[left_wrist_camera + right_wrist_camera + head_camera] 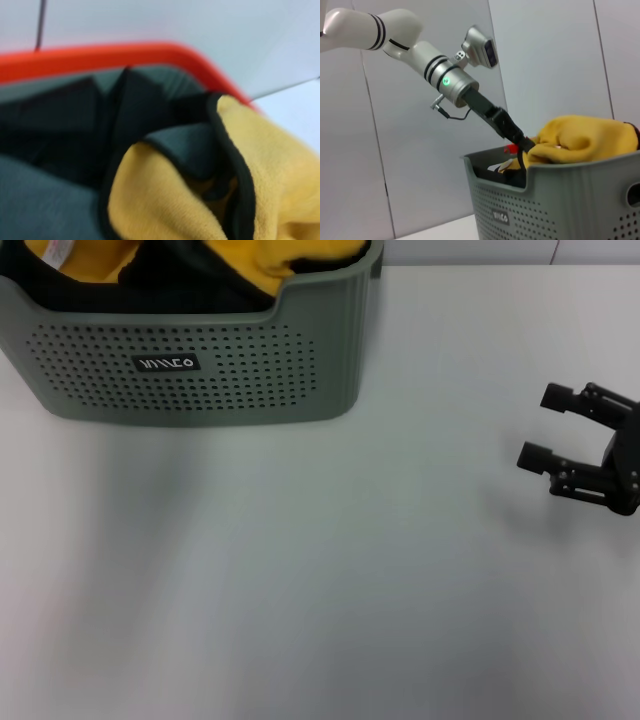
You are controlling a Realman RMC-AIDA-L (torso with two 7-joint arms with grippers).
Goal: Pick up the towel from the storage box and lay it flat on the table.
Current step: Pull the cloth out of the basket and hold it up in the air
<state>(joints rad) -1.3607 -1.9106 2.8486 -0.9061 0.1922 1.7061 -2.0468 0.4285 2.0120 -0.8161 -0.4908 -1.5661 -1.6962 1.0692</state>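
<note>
storage box | black label | white lettering, possibly "INOMATA", right way up

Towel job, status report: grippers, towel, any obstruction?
Left gripper down in storage box, at the towel. Right gripper open, parked over table. Towel bunched in box. No obstruction seen.
</note>
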